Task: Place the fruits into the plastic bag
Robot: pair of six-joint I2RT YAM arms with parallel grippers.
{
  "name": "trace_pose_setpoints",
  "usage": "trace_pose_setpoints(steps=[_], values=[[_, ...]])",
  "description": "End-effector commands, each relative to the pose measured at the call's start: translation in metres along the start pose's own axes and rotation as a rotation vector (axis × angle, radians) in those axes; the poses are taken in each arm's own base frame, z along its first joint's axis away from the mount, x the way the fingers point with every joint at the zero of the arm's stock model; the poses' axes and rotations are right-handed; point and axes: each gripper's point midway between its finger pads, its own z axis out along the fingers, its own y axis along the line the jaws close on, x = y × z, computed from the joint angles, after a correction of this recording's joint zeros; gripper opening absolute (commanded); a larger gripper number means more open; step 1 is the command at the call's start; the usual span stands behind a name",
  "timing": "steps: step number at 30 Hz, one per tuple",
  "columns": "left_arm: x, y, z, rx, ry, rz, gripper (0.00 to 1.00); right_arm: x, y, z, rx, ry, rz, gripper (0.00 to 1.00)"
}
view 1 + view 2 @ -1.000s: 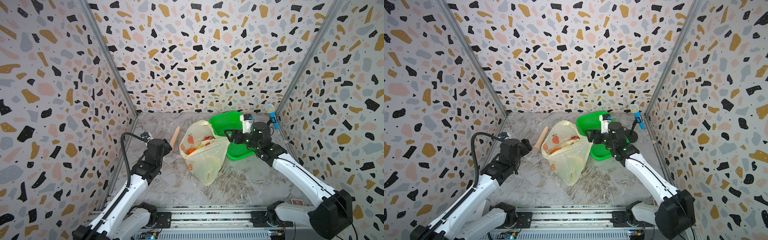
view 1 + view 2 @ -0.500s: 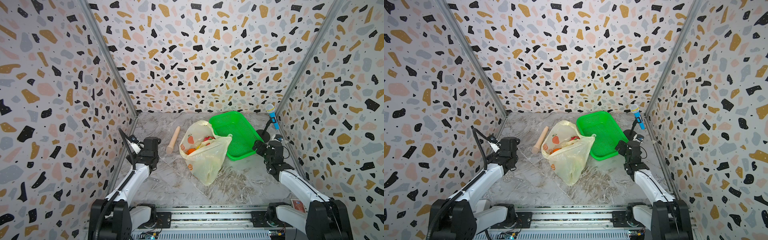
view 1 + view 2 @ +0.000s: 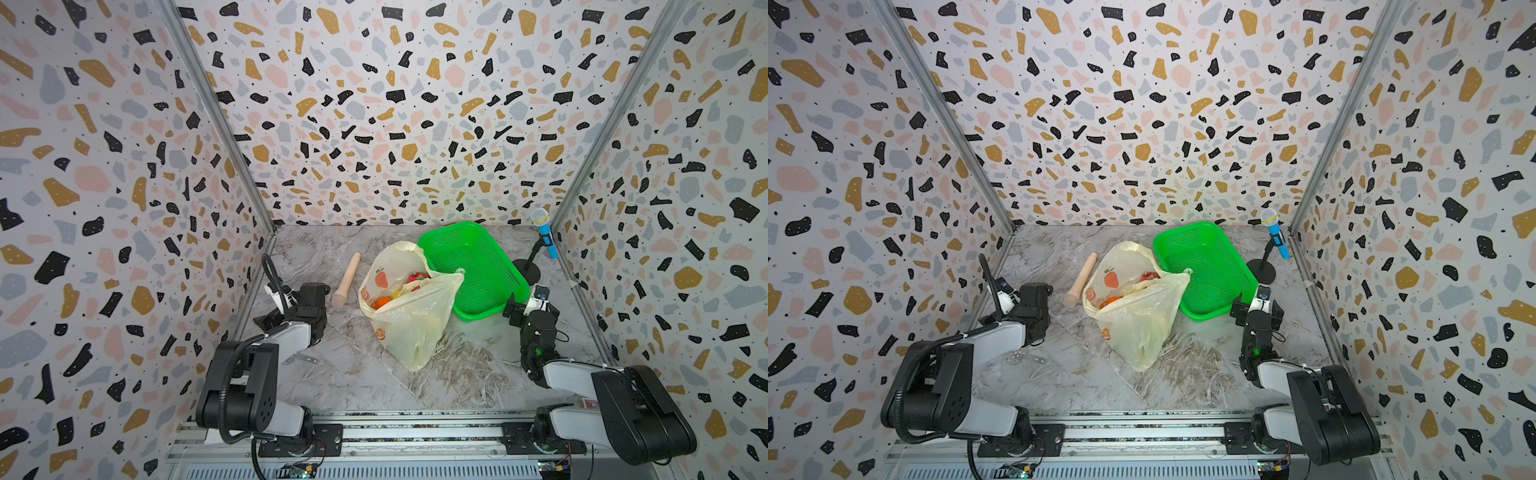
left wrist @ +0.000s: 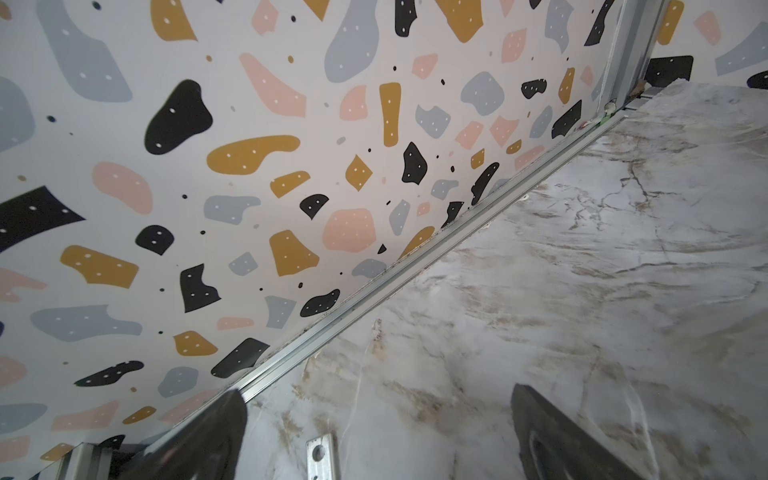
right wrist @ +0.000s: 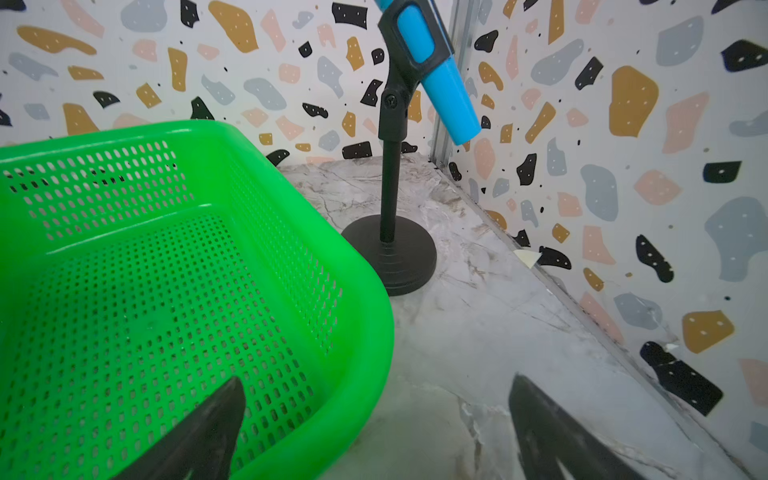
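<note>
Left hand (image 4: 376, 392) wide; bag (image 3: 415, 324) crinkly, pale-yellow

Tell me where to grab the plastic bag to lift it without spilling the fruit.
Probably the handle of the plastic bag that pokes up beside the green basket, taken from above by the right gripper. It stands free at the open mouth, so lifting there should tip the fruits deeper in.

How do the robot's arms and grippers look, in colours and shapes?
The left arm and right arm have white links between bulky black joint housings. A black ribbed cable loops along the left one; a small green light glows on the right. The left gripper and right gripper have dark tapered fingers.
</note>
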Motion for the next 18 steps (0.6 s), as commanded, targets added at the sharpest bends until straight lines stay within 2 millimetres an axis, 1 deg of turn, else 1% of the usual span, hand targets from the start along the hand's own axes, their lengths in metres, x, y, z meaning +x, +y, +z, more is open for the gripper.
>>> trace_pose_setpoints(steps=[1, 2, 3, 4, 5, 6, 7, 9, 11, 13, 15, 18], values=[[-0.011, -0.006, -0.001, 0.031, -0.049, -0.055, 0.99, -0.015, 0.03, -0.001, -0.155, -0.094, -0.123, 0.99], [-0.012, -0.008, -0.002, 0.05, -0.056, -0.065, 0.99, -0.011, 0.033, -0.003, -0.177, -0.114, -0.134, 0.99], [-0.014, -0.009, -0.003, 0.063, -0.067, -0.084, 1.0, -0.016, 0.031, -0.004, -0.18, -0.161, -0.116, 0.99], [-0.016, -0.008, -0.004, 0.074, -0.083, -0.105, 0.99, -0.011, 0.028, -0.001, -0.193, -0.141, -0.095, 0.99], [-0.019, -0.008, -0.005, 0.091, -0.103, -0.128, 0.99, 0.0, 0.023, 0.007, -0.201, -0.086, -0.066, 0.99], [-0.021, -0.009, -0.007, 0.113, -0.126, -0.147, 1.0, 0.0, 0.016, 0.013, -0.178, -0.078, -0.042, 0.99], [-0.025, -0.01, -0.009, 0.142, -0.15, -0.159, 0.99, 0.002, 0.015, 0.018, -0.176, -0.054, -0.038, 0.99], [-0.027, -0.018, -0.01, 0.17, -0.175, -0.116, 1.0, 0.002, 0.016, 0.017, -0.178, -0.054, -0.043, 0.99], [-0.03, -0.021, -0.009, 0.171, -0.186, -0.104, 0.99, 0.003, 0.017, 0.018, -0.178, -0.051, -0.048, 0.99], [-0.025, -0.021, -0.018, 0.255, -0.255, -0.133, 0.99, 0.002, 0.017, 0.018, -0.174, -0.05, -0.05, 0.99], [-0.025, -0.029, -0.038, 0.323, -0.318, -0.086, 1.0, 0.002, 0.017, 0.018, -0.171, -0.051, -0.055, 0.99], [-0.026, -0.036, -0.046, 0.389, -0.333, -0.061, 0.99, 0.002, 0.018, 0.018, -0.166, -0.052, -0.058, 0.99]])
